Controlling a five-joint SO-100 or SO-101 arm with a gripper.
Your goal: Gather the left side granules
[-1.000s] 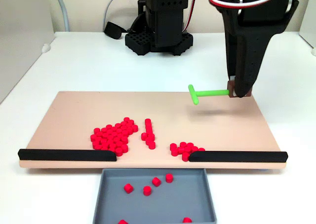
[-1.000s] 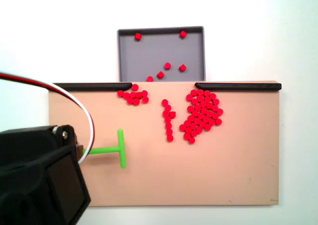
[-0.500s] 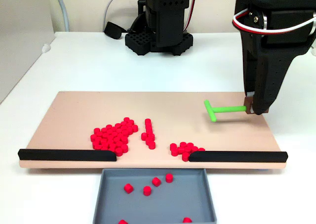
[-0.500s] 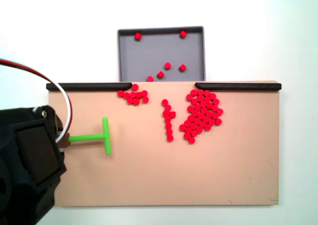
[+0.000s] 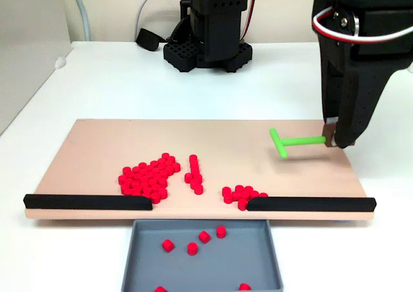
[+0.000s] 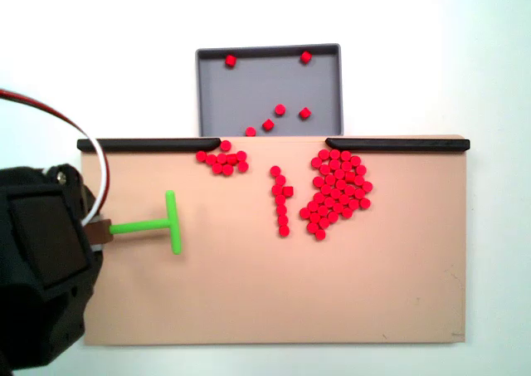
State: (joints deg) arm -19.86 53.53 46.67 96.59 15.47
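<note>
My fingers clamp the stem of the green T tool above the board. Between its crossbar and the granules the board surface is bare. A black rail bounds those granules on the tray side, leaving a gap toward the grey tray. The short bead line and large bead bunch lie beyond.
</note>
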